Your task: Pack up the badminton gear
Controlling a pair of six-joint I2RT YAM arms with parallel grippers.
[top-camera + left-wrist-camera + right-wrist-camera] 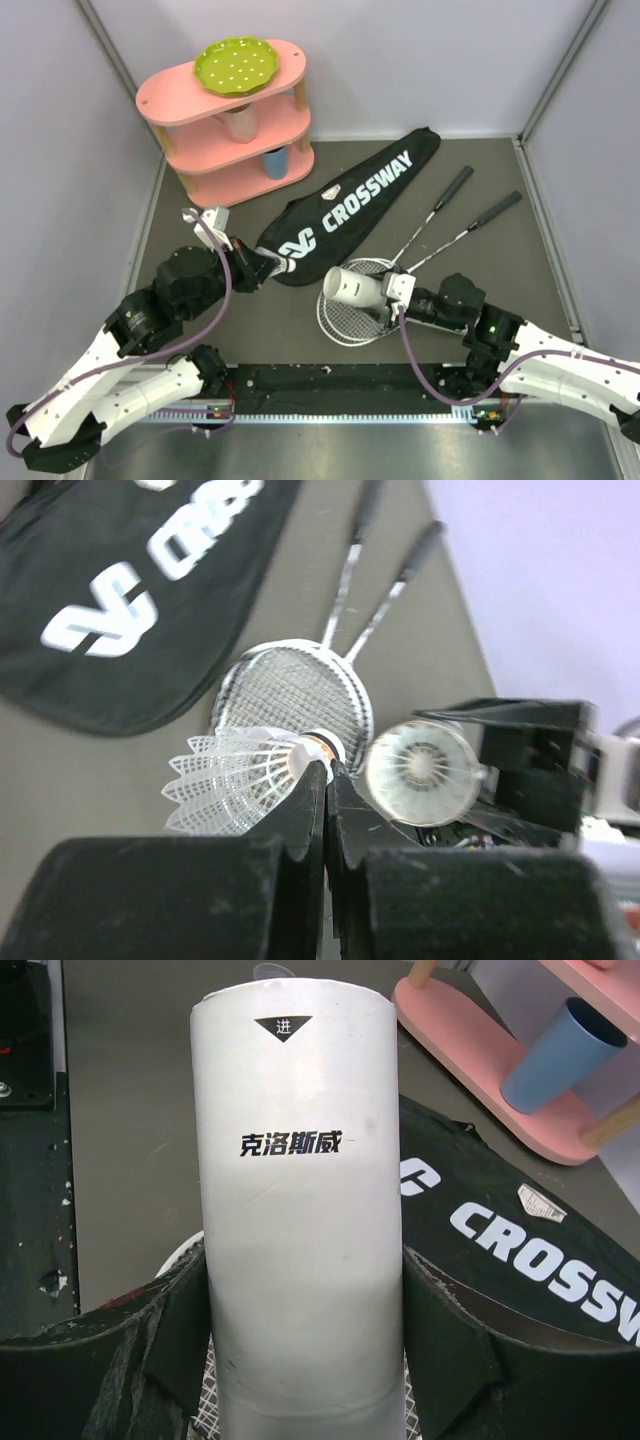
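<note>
My left gripper [278,266] is shut on a white feather shuttlecock [240,778], held by its feathers just left of the tube's open mouth [420,772]. My right gripper [385,291] is shut on the white tube [300,1210], held level above the racket heads with its mouth [345,284] toward the left gripper. Another shuttlecock shows inside the tube. Two silver rackets [420,245] lie crossed on the table, heads under the tube. The black CROSSWAY bag [350,200] lies flat beyond them.
A pink three-tier shelf [235,120] stands at the back left, with a green dotted plate [233,63] on top and cups on the lower tiers, a blue one [555,1055] among them. Grey walls enclose the table on three sides.
</note>
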